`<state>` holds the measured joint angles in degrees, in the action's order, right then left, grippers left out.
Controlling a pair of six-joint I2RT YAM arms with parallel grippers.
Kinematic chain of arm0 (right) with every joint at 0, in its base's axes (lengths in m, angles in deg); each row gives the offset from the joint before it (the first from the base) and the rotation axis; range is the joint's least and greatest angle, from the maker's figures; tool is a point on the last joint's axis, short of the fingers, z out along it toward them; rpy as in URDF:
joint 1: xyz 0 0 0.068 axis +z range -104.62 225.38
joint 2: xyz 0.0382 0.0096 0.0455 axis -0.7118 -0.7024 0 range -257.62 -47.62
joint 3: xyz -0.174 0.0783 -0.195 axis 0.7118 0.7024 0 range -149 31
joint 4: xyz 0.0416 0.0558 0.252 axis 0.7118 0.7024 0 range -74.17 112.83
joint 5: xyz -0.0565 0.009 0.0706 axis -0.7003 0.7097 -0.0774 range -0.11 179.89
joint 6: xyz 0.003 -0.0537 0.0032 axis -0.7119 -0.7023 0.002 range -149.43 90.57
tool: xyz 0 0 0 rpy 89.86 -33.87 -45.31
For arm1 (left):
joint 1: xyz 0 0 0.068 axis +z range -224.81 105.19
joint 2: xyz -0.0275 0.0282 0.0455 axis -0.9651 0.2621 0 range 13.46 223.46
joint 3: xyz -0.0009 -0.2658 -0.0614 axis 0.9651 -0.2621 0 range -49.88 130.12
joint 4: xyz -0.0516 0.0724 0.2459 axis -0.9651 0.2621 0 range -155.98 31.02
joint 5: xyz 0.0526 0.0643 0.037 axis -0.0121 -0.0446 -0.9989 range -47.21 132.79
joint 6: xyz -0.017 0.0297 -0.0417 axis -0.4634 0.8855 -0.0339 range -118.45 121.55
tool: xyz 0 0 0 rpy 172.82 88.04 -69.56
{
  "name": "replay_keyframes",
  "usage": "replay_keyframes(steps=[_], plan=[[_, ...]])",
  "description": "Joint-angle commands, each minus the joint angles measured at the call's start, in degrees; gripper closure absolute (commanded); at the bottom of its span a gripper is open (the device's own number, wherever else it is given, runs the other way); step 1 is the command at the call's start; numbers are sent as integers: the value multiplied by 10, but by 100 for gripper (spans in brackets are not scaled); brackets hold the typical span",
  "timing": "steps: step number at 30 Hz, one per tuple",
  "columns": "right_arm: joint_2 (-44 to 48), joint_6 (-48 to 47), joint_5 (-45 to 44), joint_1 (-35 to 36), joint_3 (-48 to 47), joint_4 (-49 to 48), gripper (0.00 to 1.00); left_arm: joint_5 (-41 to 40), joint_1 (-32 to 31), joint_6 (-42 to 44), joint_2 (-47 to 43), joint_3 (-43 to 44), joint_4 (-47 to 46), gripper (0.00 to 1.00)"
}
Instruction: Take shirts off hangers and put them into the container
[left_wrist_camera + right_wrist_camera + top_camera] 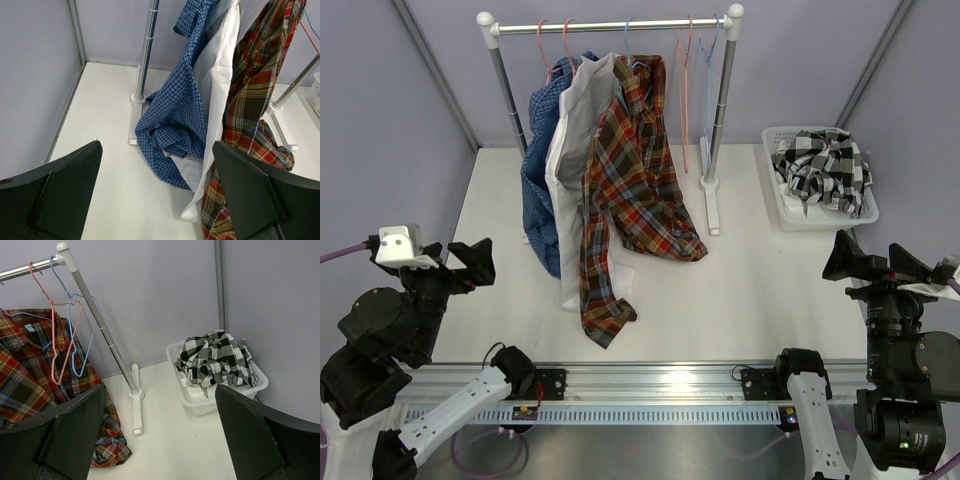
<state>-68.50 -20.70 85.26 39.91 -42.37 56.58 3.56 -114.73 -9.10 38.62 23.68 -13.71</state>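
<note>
Three shirts hang from hangers on the rail: a blue checked shirt [542,170] [175,115], a white shirt [575,150] [217,100] and a red-orange plaid shirt [635,180] [255,90] [25,370]; their tails trail onto the table. Empty pink and light blue hangers [695,90] [65,340] hang at the rail's right end. The white container [807,218] [200,405] at the back right holds a black-and-white checked shirt [825,165] [215,360] over white cloth. My left gripper [480,263] [157,190] stands open, left of the shirts. My right gripper [838,258] [160,435] is open, in front of the container.
The clothes rack's posts [720,100] [145,55] rise from white feet [712,205] [136,405] on the white table. Purple walls enclose the back and both sides. A metal rail [640,385] runs along the near edge between the arm bases.
</note>
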Motion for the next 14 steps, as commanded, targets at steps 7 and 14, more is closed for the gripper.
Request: replay_keyframes(steps=[7,14], plan=[[11,10,-3,11,39,-49,1,1,2,-20,6,0,10,1],[12,7,-6,11,28,-44,0,8,2,-21,14,-10,8,1]])
